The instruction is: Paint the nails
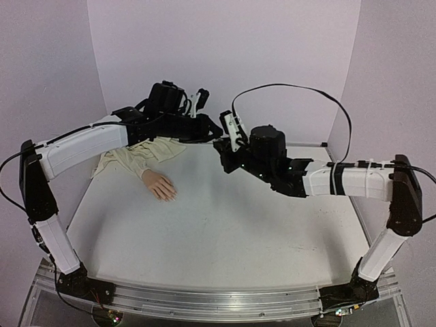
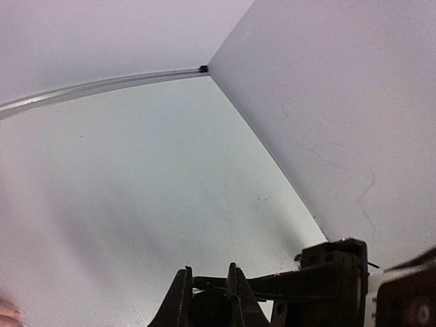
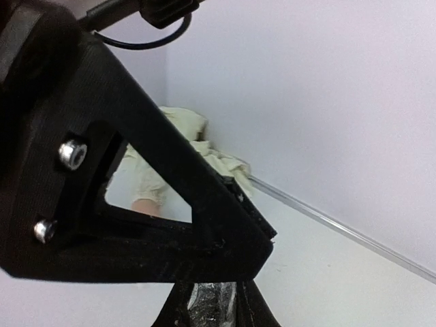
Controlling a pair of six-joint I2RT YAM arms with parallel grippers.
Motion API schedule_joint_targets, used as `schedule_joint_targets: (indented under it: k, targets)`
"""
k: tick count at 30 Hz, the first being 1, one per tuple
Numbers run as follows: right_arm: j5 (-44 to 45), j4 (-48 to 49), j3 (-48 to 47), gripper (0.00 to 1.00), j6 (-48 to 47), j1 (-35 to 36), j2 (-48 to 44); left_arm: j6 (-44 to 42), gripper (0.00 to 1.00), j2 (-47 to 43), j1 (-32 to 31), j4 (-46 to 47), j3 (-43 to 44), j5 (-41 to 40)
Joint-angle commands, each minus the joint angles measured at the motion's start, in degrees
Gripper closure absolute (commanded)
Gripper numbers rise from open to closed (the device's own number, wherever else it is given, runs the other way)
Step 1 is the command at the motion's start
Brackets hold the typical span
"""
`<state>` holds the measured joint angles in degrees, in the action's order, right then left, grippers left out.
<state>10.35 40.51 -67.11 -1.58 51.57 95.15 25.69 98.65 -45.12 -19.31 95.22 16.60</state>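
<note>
A white desk (image 1: 231, 225) sits boxed in by 3 pale lavender walls (image 1: 225, 48), with a metal rail (image 1: 204, 297) along its near edge. The nails (image 1: 171, 196) tip a mannequin hand (image 1: 159, 184) lying left of centre, its cream sleeve (image 1: 139, 155) behind it. The left gripper (image 2: 208, 271) has its jaws narrow around a dark round object (image 2: 208, 308). The right gripper (image 3: 212, 303) has its jaws around something glittery (image 3: 215, 296).

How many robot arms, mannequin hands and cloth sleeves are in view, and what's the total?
Robot arms: 2 (left arm, right arm)
Mannequin hand: 1
Cloth sleeve: 1
Total: 4
</note>
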Motion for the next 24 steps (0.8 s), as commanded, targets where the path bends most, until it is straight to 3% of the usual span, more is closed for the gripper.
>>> schedule_joint_targets:
  k: [1,6,7,9,11,13,16,20,24]
  targets:
    - [22.1,3.1,-6.4,1.0,-6.6,-1.1,4.8,5.2,1.0,2.5,-1.1,-3.8,5.5,-1.6]
    - [2.8,3.0,-4.3,1.0,-4.6,-2.4,1.9,5.4,0.98,2.7,-0.4,-3.2,6.0,3.1]
    - [-3.7,2.9,-3.0,1.0,-3.4,-3.4,0.6,5.4,0.88,2.1,0.0,-2.5,4.8,3.7]
    - [-17.4,2.7,-0.6,1.0,0.1,-6.5,-2.0,7.1,0.6,0.4,1.8,1.7,1.5,8.1]
    - [-31.2,2.8,1.4,1.0,4.7,-10.5,-4.1,10.2,0.41,-1.4,4.1,7.5,-2.3,14.0]
    - [-43.0,2.8,2.2,1.0,10.2,-14.1,-5.4,11.4,0.28,-3.2,5.6,11.6,-5.0,17.8]
    - [-59.0,3.0,2.0,1.0,16.1,-18.8,-6.4,8.7,0.2,-5.1,5.7,14.7,-6.7,22.1]
    - [-75.9,3.7,-1.7,1.0,22.7,-19.9,-4.9,8.4,0.13,-5.1,5.3,18.9,-7.8,28.2]
    - [-79.3,8.9,-2.4,1.0,29.0,-19.9,-4.2,6.7,0.18,-4.9,3.1,23.4,-7.1,31.5]
